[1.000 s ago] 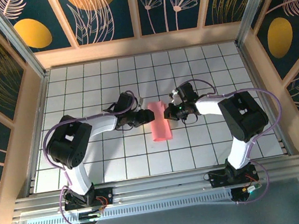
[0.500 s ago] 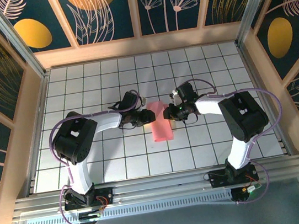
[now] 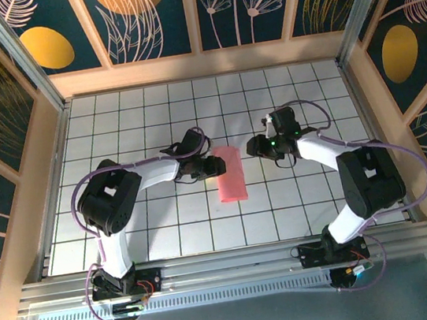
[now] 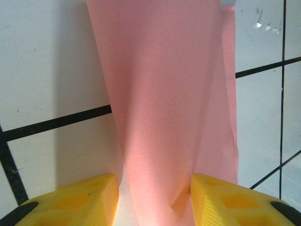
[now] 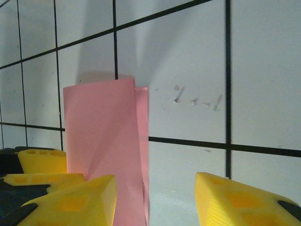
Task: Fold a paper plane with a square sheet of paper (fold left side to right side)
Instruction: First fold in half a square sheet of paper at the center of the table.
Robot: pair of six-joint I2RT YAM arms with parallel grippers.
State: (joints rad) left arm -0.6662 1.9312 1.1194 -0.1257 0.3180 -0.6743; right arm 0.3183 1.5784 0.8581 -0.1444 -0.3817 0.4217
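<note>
The square sheet of paper (image 3: 231, 175) is salmon pink and lies folded into a narrow upright strip in the middle of the white grid. My left gripper (image 3: 213, 168) is at the strip's upper left edge. In the left wrist view a raised fold of the paper (image 4: 160, 94) runs between the yellow fingers of the left gripper (image 4: 153, 202). The jaws stand apart, and the right finger dents the fold. My right gripper (image 3: 253, 148) is off to the strip's right. It is open (image 5: 155, 207) over bare tile, with the paper (image 5: 103, 132) beside its left finger.
The white grid table (image 3: 315, 201) is ringed by wooden walls (image 3: 200, 65). Both arm bases sit on the metal rail (image 3: 228, 265) at the near edge. Small scuff marks (image 5: 195, 100) show on the tile to the right of the paper.
My right gripper has opened and drawn back to the right, off the paper. My left gripper has stayed at the strip's left edge.
</note>
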